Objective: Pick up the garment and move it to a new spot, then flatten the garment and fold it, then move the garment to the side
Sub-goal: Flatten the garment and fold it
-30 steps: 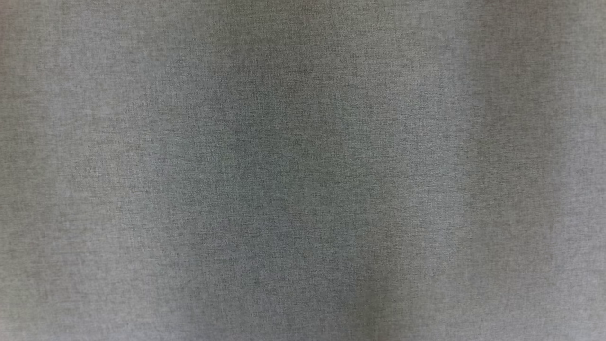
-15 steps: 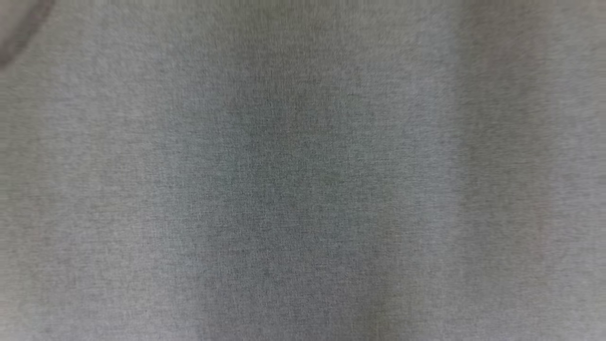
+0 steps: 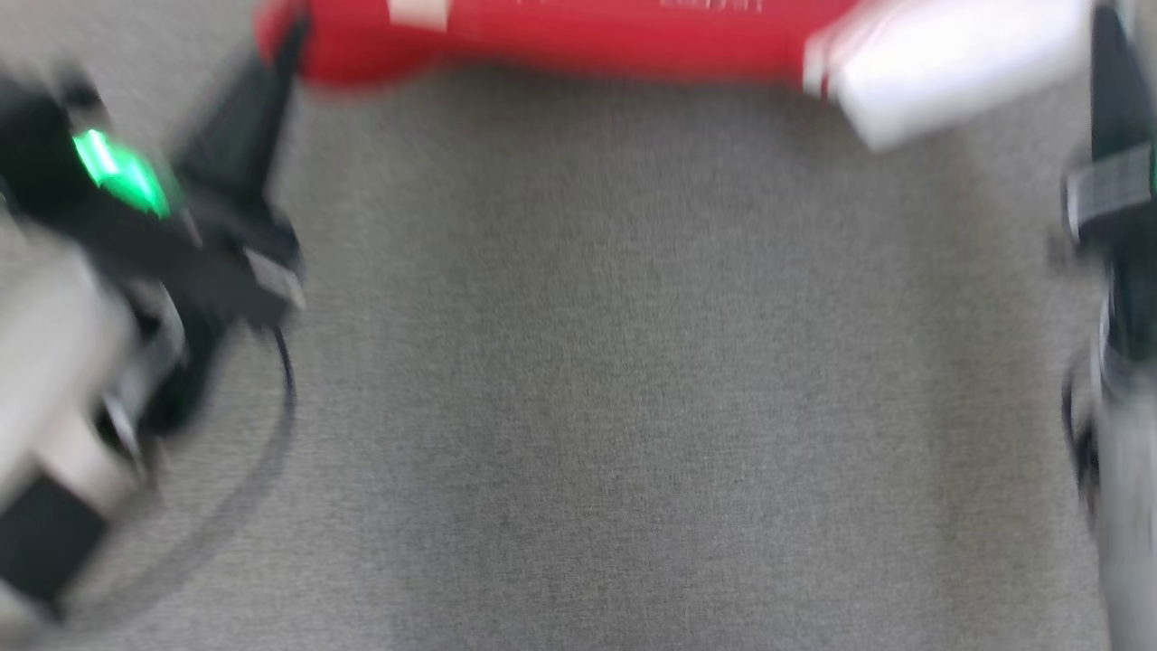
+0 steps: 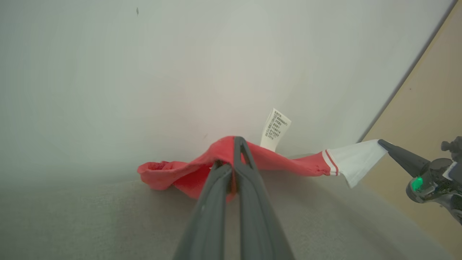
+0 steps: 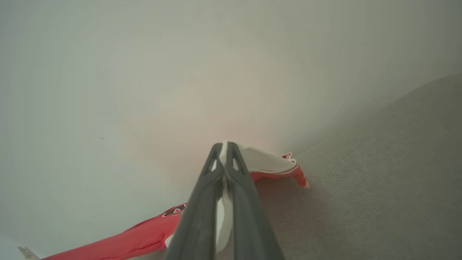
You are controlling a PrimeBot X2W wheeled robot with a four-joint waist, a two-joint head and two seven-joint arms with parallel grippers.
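A pale, bare wall (image 4: 144, 72) rises behind the work, plain but for a tiny dark speck high up. Below it lies the surface (image 3: 578, 407), covered in grey woven cloth that runs up to the foot of the wall. In the left wrist view a tan area (image 4: 426, 108) lies beyond a dark slanted edge at the right; whether it is floor or another wall I cannot tell.

The garment (image 4: 180, 173) is red and is held up in a long band between the two pincers, above the surface. In the blurred head view it lies across the top of the picture, between the two arms. Its left end droops in a crumpled fold above the grey cloth.

The left pincer (image 4: 231, 159) is pressed together on the red cloth near the middle of the band. The right pincer (image 5: 224, 151) is pressed together on the white sleeve (image 5: 263, 160), which joins the red part at a pair of thin red stripes.

A white label (image 4: 276, 129) with small print stands up from the garment just beside the left pincer. A green light (image 3: 117, 172) glows on the left pincer's dark body.
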